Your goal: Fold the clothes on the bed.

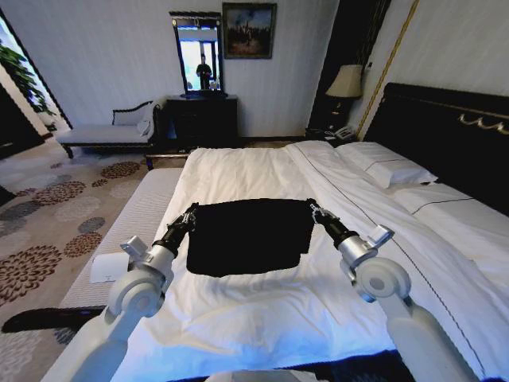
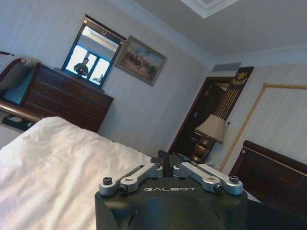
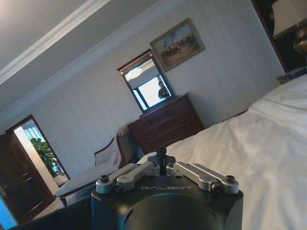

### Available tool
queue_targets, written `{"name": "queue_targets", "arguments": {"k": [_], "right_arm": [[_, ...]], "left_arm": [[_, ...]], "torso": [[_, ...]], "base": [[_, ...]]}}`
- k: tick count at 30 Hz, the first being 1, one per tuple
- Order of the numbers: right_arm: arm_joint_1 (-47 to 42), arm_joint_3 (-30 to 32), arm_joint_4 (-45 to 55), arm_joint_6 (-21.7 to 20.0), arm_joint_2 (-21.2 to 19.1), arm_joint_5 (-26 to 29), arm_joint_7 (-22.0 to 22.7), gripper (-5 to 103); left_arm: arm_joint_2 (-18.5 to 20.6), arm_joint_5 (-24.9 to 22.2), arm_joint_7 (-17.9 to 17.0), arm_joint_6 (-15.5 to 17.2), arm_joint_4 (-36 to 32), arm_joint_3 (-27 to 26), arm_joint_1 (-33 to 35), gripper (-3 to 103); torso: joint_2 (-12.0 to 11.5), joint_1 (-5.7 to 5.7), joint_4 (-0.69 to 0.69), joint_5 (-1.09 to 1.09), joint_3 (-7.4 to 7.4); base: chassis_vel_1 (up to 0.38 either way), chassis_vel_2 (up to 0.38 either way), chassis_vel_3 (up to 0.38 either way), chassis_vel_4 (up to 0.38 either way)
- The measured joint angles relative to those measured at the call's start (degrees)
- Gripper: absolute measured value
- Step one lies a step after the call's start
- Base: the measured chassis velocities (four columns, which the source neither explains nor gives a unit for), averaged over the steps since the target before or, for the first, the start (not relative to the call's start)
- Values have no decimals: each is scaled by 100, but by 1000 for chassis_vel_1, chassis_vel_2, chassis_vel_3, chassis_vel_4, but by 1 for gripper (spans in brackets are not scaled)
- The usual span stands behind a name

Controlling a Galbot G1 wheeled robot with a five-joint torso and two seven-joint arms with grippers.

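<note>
- The left gripper sits at the far left corner of the black T-shirt; its fingers seem closed together on the cloth edge there, though the dark tips blend into the fabric.
- The right gripper mirrors it at the far right corner, fingers likewise drawn together on the fabric.
- Both arms reach forward from the robot's shoulders, elbows low and near the foot of the bed, forearms angled inward so the two grippers stand well apart with the shirt spanning between them.
- The shirt looks like a dark, roughly rectangular block, its far edge pulled straight between the grippers; the near edge is uneven, stepping down lower toward the left. No lettering can be made out.
- It hangs from the grippers over the white duvet of the bed, around the middle, with the pillows further off beside the dark headboard.
- In the left wrist view the left gripper shows against the duvet, with a lamp behind.
- In the right wrist view the right gripper faces a dresser and mirror.
</note>
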Motion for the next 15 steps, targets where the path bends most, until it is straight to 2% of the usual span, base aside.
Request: {"name": "queue_targets", "arguments": {"k": [4,10,12,15], "right_arm": [[-466,117,474,-100,108,354,301,1],[-1559,400,1300,-203,479,93,469,1],[-1619,422,1361,-217,510,86,501,1],[-2062,588,1566,-441,851,207,860,1]], "left_arm": [[-116,120,-60,-1,-294,-123,581,4],[-361,423,-60,-21,-926,-496,1764,4],[-378,439,-91,-21,-970,-524,1877,4],[-385,516,-284,52,-1027,-573,2517,4]], "torso": [[0,1,0,-1,0],[1,-1,0,-1,-2],[1,-2,0,-1,-2],[1,-1,-1,1,-1]], "base": [[0,0,0,0],[0,0,0,0],[0,0,0,0],[0,0,0,0]]}}
